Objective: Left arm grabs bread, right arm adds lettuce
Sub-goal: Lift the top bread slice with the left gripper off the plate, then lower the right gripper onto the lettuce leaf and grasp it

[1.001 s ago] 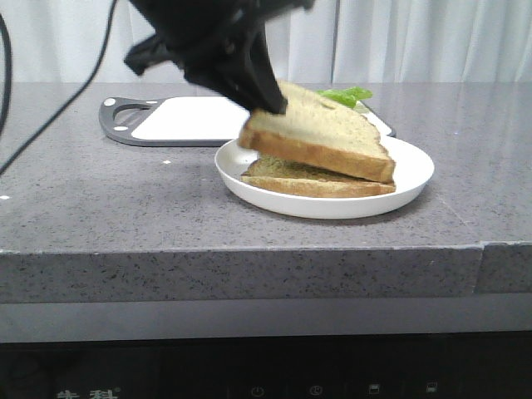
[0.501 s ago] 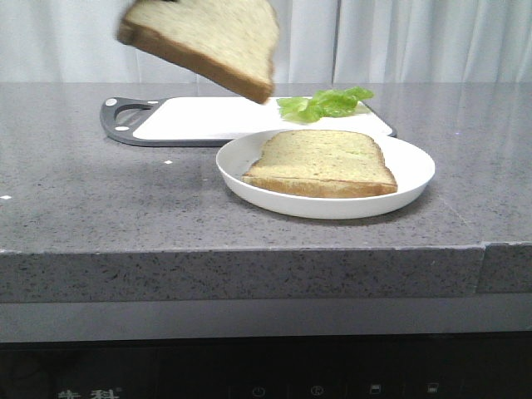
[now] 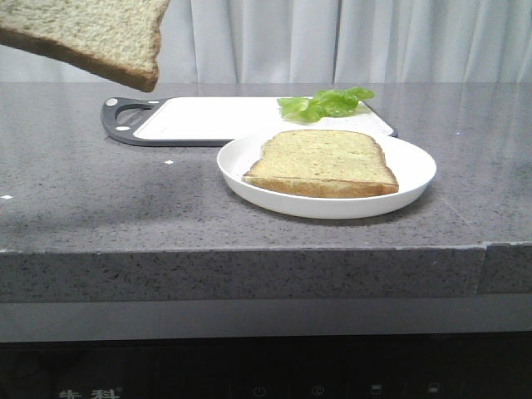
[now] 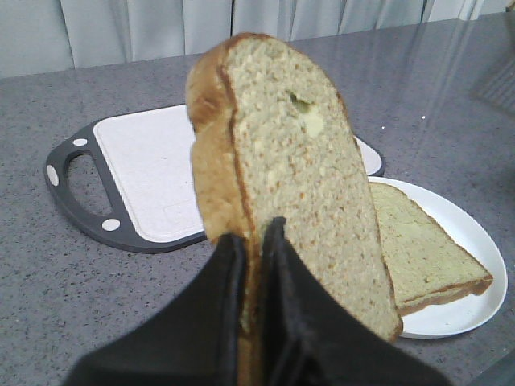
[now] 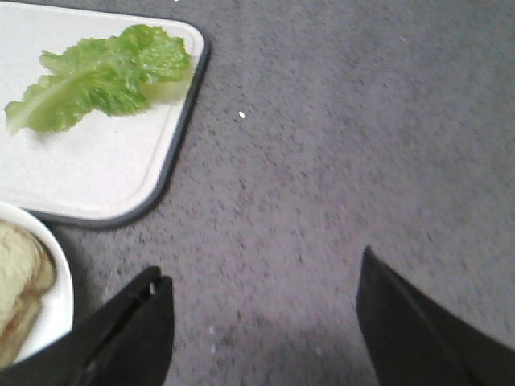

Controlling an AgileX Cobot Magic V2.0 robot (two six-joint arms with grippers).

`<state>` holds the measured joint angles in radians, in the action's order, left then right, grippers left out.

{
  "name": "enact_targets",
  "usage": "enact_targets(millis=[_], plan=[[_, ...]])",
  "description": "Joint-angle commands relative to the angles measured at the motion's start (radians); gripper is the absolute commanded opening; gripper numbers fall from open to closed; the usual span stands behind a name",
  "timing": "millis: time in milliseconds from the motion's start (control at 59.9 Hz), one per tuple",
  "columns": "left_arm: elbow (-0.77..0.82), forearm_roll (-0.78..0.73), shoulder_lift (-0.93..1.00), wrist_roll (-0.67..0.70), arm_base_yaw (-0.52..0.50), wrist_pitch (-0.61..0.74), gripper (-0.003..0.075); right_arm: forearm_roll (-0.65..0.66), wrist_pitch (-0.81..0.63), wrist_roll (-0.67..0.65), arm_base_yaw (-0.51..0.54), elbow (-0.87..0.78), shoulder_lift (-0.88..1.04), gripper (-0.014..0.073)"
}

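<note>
We take the white plate [image 3: 416, 179] as our landmark on the grey speckled desk [image 3: 125, 208]. On it lies a thinner, flatter slice of bread [image 3: 322, 162], flat and roughly centred, with bare rim showing on either side.

The bread [image 3: 91, 37] is well up and away to the left of the plate in the front view, clear of the desk, tilted with its brown crust edge lowest toward the plate. From the left wrist camera we see the left hand [image 4: 256, 265] clamped on this slice [image 4: 298, 185]: its two tapered black fingers [image 4: 217, 314] press on either face at the lower edge, and the slice stands on edge above them, domed top away from the fingers, with a small hole in its crumb.

Behind the plate lies a white cutting board [image 3: 208, 120] with a dark grey rim and handle, its handle end farther from the plate. The lettuce [image 3: 326, 102] rests on the board's end nearest the plate, just behind the plate's far rim.

In the right wrist view, the right hand [image 5: 265, 322] hangs above bare desk beside the plate, its fingers spread wide with nothing between them; the lettuce [image 5: 96, 76] lies apart from it on the board corner [image 5: 161, 177].
</note>
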<state>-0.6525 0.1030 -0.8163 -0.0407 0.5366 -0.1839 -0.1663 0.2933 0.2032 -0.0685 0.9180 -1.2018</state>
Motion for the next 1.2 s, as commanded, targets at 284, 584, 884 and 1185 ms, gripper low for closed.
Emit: enact_targets(millis=[284,584,884,1185], plan=[[-0.027,-0.006,0.016,0.01,0.0,0.104,-0.0021,0.004,0.114,0.154,-0.138,0.582,-0.502,0.0505],[-0.027,-0.006,0.016,0.01,0.0,0.102,-0.0021,-0.047,0.233,0.189,-0.146,0.907,-0.768,0.0505],[-0.027,-0.006,0.016,0.01,0.0,0.102,-0.0021,-0.047,0.258,0.202,-0.146,1.019,-0.877,0.0408],[-0.027,-0.006,0.016,0.01,0.0,0.102,-0.0021,-0.055,0.291,0.202,-0.145,1.019,-0.87,-0.006]])
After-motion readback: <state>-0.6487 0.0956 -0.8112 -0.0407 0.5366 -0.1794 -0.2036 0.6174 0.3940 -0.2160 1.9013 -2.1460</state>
